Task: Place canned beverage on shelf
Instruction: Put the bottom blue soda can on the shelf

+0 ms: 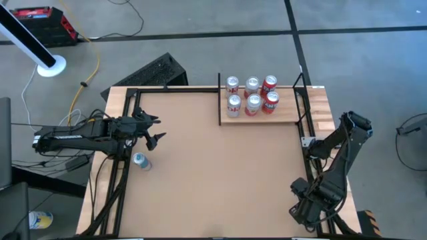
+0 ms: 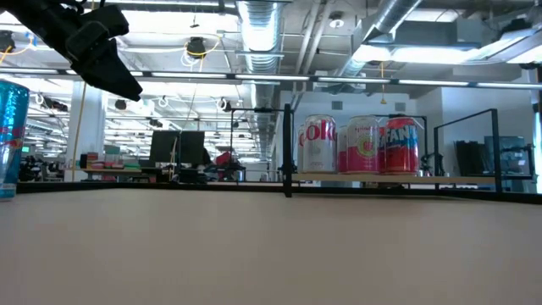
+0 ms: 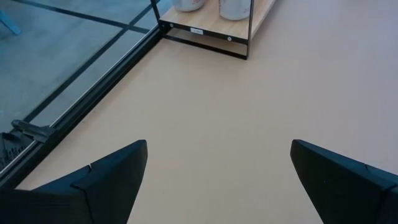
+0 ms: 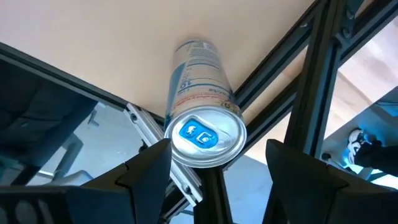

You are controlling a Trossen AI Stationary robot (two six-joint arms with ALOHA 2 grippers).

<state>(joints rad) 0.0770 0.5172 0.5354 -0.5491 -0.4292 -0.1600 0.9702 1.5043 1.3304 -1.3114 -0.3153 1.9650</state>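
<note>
A slim silver can (image 4: 198, 87) with a blue tab stands at the table's near right corner, beside the black frame rails (image 4: 273, 62). My right gripper (image 4: 218, 147) (image 1: 300, 210) hangs over it, pointing steeply down, open, one finger on each side of the can's lid (image 4: 205, 134). In the high view the gripper hides this can. The shelf (image 1: 287, 115) (image 2: 364, 176) at the far right carries several cans (image 1: 252, 95). A blue can (image 1: 141, 161) (image 2: 10, 140) stands upright near the left edge. My left gripper (image 1: 157, 130) (image 3: 217, 180) hovers open, just beyond it. My right gripper has one finger (image 4: 155, 163) that overlaps the rim of the silver can's lid (image 4: 171, 140) in the picture; I cannot tell whether it touches. The other finger (image 4: 283, 165) stands clear of the can, with a gap showing.
Black frame rails (image 1: 127, 100) run along the table's sides. The bare tan tabletop (image 1: 220, 173) stretches between the two arms. A black keyboard-like object (image 1: 157, 70) lies beyond the far edge. A pale wood strip (image 1: 323, 113) borders the right side.
</note>
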